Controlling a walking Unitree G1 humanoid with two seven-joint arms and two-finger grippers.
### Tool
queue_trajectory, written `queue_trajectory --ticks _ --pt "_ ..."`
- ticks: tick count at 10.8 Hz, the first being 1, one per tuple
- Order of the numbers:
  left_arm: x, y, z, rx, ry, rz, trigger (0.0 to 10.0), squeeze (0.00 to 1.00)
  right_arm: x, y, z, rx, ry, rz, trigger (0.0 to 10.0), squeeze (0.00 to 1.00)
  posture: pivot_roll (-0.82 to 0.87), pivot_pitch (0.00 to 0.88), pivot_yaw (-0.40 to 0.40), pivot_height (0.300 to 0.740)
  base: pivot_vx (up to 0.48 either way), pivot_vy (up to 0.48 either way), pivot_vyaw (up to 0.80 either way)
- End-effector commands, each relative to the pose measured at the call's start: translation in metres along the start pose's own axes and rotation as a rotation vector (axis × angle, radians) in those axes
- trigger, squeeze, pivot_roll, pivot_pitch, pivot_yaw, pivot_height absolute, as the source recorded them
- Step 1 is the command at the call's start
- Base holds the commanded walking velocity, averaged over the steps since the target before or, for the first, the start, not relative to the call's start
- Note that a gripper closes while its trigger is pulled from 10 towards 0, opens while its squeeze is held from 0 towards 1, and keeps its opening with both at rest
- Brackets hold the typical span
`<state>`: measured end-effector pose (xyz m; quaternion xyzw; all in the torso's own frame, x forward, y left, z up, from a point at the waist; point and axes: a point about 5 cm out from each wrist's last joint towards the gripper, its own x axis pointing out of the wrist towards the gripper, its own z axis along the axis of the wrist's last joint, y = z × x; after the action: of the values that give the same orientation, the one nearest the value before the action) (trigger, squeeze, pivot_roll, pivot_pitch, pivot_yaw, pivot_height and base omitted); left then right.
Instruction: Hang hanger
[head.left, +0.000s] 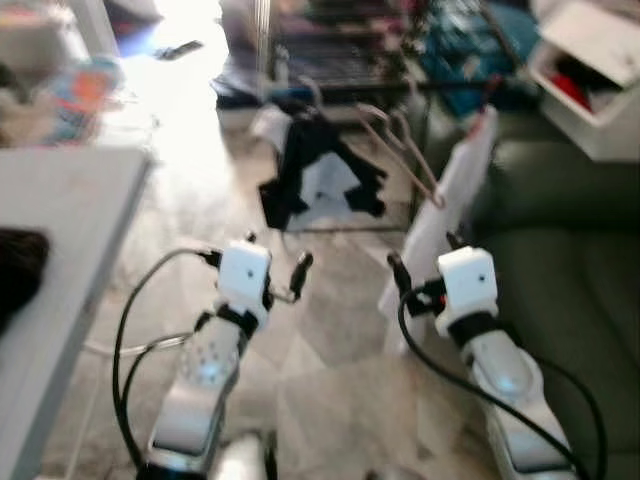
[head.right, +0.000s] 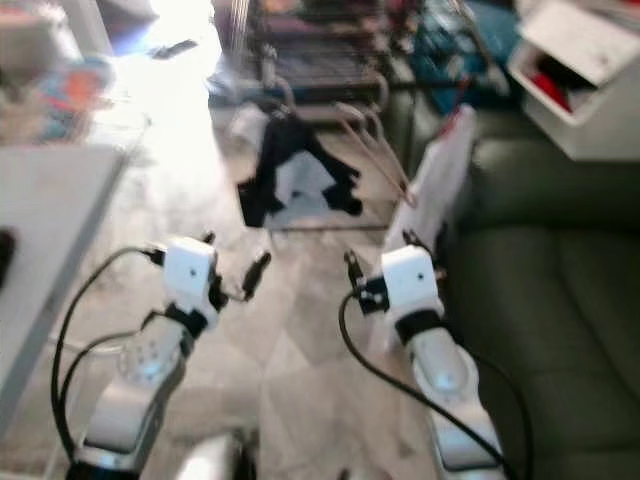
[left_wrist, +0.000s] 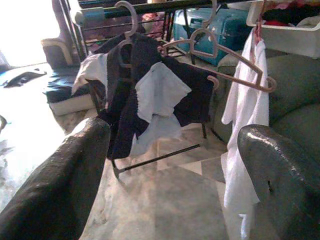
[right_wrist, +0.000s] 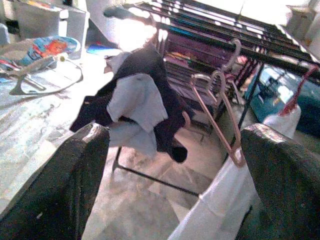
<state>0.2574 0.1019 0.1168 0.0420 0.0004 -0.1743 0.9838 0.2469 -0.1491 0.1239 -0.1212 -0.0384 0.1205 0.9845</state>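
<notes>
One empty pink hanger hangs from the black rail (right_wrist: 210, 37) of a clothes rack ahead of me. Beside it, another hanger carries a dark garment (head.left: 315, 165) with a pale blue patch. A white garment (head.left: 450, 210) hangs on a red hanger at the rack's right end. My left gripper (head.left: 292, 278) is held out low over the floor, open, with nothing between its fingers (left_wrist: 75, 170). My right gripper (head.left: 400, 275) is level with it, also open and holding nothing, close to the hem of the white garment. Both are well short of the rack.
A white table (head.left: 60, 220) stands at my left and a dark sofa (head.left: 570, 270) at my right. A white storage box (head.left: 590, 80) sits above the sofa and a teal case (left_wrist: 220, 30) behind the rack. A baby bouncer (right_wrist: 40, 55) rests on the tiled floor.
</notes>
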Motion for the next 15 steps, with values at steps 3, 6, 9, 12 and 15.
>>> queue_trajectory --ticks 3,6,9,12,15 --pt "0.001 0.007 0.000 0.028 0.011 0.036 10.0 0.00 0.004 0.001 0.000 0.001 -0.004 0.017 10.0 0.00 -0.05 0.064 -0.017 0.740 0.000 0.000 0.79" --pt "0.002 0.004 -0.010 0.031 0.045 0.073 10.0 0.00 0.004 -0.002 -0.004 0.003 0.003 0.006 10.0 0.00 -0.06 0.069 -0.026 0.740 0.000 0.000 0.79" --pt "-0.011 0.022 -0.017 0.078 0.081 0.096 10.0 0.00 -0.002 -0.014 -0.011 0.034 0.030 -0.098 10.0 0.00 -0.06 0.073 -0.002 0.740 0.000 0.000 0.79" --pt "-0.032 0.035 -0.027 0.107 0.136 0.118 10.0 0.00 -0.013 -0.016 -0.024 0.069 0.076 -0.137 10.0 0.00 -0.06 0.085 0.002 0.740 0.000 0.000 0.74" --pt "-0.028 0.030 -0.025 0.061 0.129 0.127 10.0 0.00 -0.006 -0.015 -0.022 0.098 0.072 -0.126 10.0 0.00 -0.06 0.088 -0.009 0.740 0.000 0.000 0.00"
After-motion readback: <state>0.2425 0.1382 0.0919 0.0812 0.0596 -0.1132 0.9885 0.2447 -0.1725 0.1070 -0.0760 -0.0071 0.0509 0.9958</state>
